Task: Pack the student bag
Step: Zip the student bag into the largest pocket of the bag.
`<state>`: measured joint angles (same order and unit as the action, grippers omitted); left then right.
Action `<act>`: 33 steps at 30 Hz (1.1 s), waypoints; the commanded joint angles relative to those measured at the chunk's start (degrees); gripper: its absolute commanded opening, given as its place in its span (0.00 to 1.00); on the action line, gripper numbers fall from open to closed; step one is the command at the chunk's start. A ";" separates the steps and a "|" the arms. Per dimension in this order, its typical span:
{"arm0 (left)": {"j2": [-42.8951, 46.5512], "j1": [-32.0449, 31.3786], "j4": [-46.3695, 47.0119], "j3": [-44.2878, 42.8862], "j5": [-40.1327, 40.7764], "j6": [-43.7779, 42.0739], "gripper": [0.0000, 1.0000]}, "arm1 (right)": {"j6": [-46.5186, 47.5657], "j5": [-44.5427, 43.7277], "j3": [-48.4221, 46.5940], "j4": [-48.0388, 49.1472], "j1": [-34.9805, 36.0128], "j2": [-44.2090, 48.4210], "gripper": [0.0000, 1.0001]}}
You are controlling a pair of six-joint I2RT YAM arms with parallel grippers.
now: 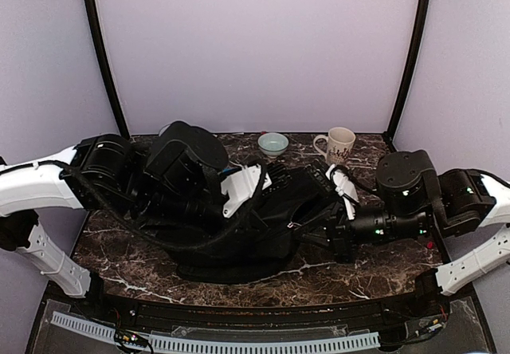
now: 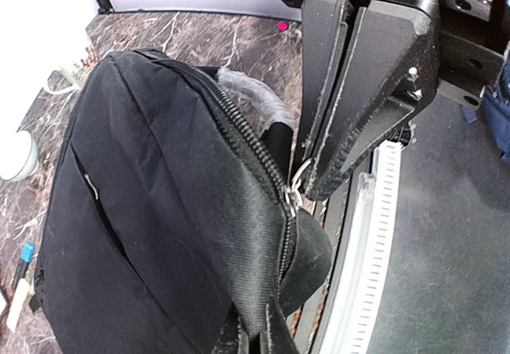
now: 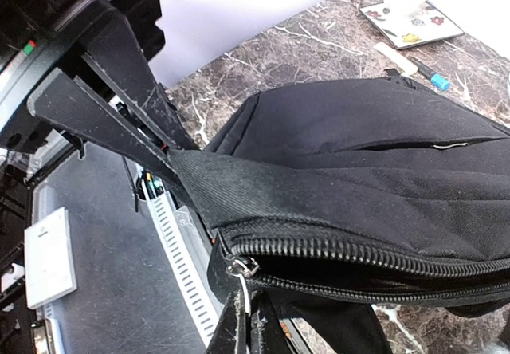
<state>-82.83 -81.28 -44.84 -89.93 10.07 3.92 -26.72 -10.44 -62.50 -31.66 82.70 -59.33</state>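
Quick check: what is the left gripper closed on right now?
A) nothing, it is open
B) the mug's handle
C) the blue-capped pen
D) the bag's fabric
D: in the left wrist view, the left gripper is shut on the black fabric of the bag.

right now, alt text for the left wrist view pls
The left fingers are pinched shut on the fabric of the black student bag. The bag lies on a dark marble table, a pale bowl at the left edge.
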 commanded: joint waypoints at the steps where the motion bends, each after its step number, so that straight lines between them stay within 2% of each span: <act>1: 1.55 0.37 -11.51 1.66 0.41 1.39 0.00 | -3.38 -3.06 0.46 -1.97 -1.05 5.44 0.00; 5: -0.66 0.33 -11.08 0.53 -0.77 2.17 0.00 | -3.21 0.13 -2.43 -2.64 -1.05 2.79 0.00; 11: -5.08 0.28 -12.28 -2.02 -2.40 2.46 0.00 | -0.82 0.50 -12.39 -7.37 -1.00 -3.58 0.00; 12: -5.80 0.25 -13.00 -2.54 -2.24 2.82 0.11 | -0.47 0.53 -13.67 -7.63 -1.04 -4.14 0.00; 16: -6.62 -0.04 -13.58 -3.24 -1.21 5.25 0.85 | 0.09 1.20 -16.75 -8.14 -1.05 -5.01 0.00; 17: -6.03 -0.17 -12.76 -2.74 -1.10 5.76 0.96 | -0.03 1.43 -16.85 -8.09 -1.02 -5.01 0.00; 20: -3.42 -0.42 -10.49 0.10 -0.69 7.72 0.99 | -0.62 1.13 -16.55 -7.98 -1.04 -4.65 0.00; 23: -0.60 -0.52 -9.30 3.65 -0.77 10.18 0.97 | -1.51 -0.26 -16.06 -7.54 -1.05 -3.76 0.00; 26: 1.85 -0.63 -8.37 6.95 1.08 12.03 0.88 | -1.79 -0.13 -15.98 -6.49 -1.05 -3.26 0.00; 27: 2.57 -0.63 -7.81 8.06 2.09 12.10 0.80 | -1.84 0.12 -15.99 -6.14 -1.05 -3.24 0.00; 29: 3.78 -0.64 -6.34 9.69 4.18 11.63 0.59 | -1.90 0.68 -16.03 -5.76 -1.03 -3.30 0.00; 31: 4.15 -0.63 -5.66 10.22 5.54 10.75 0.32 | -1.85 1.06 -16.25 -5.94 -1.02 -3.61 0.00; 33: 4.00 -0.64 -5.95 10.23 5.86 9.82 0.02 | -2.26 0.22 -17.09 -7.11 -1.04 -3.71 0.00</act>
<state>-80.27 -81.67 -51.35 -80.79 12.95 14.22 -28.38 -9.39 -75.94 -45.76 81.73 -65.34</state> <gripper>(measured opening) 0.271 0.007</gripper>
